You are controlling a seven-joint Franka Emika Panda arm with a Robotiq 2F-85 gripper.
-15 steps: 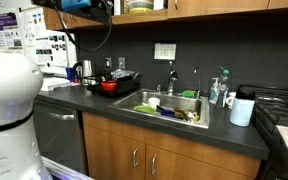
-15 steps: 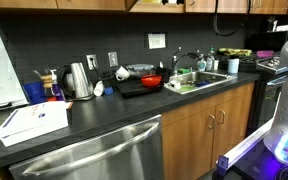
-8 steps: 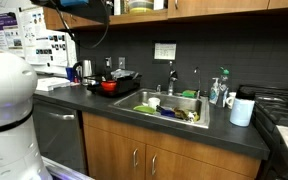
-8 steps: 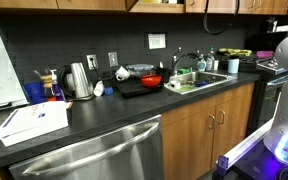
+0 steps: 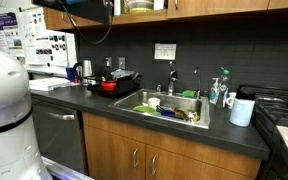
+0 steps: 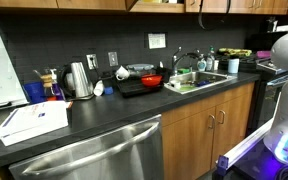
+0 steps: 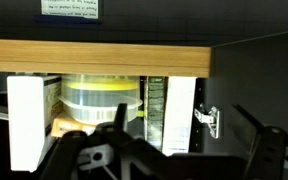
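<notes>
The gripper [image 7: 179, 125] is hanging high up in front of an open upper cabinet [image 7: 104, 57], and its jaws are standing wide apart with nothing between them. In the wrist view, 2 dark fingers [image 7: 252, 125] are rising from the bottom edge. Directly ahead of them a stack of yellowish plastic tubs [image 7: 102, 100] is sitting on the cabinet shelf, above the wooden rail. A white box [image 7: 26, 120] is standing just beside the stack on one side, and a tall carton [image 7: 169, 115] is standing just beside it on the other. A metal hinge [image 7: 208, 118] is showing past the carton. The jaws are not touching any of these.

In an exterior view, the dark surface [image 5: 104, 105] is lying well below, carrying a red pot [image 5: 108, 86] near a sink [image 5: 144, 96] full of dishes. In an exterior view, a steel kettle [image 6: 77, 80] is standing on the same surface, near a white box [image 6: 32, 122].
</notes>
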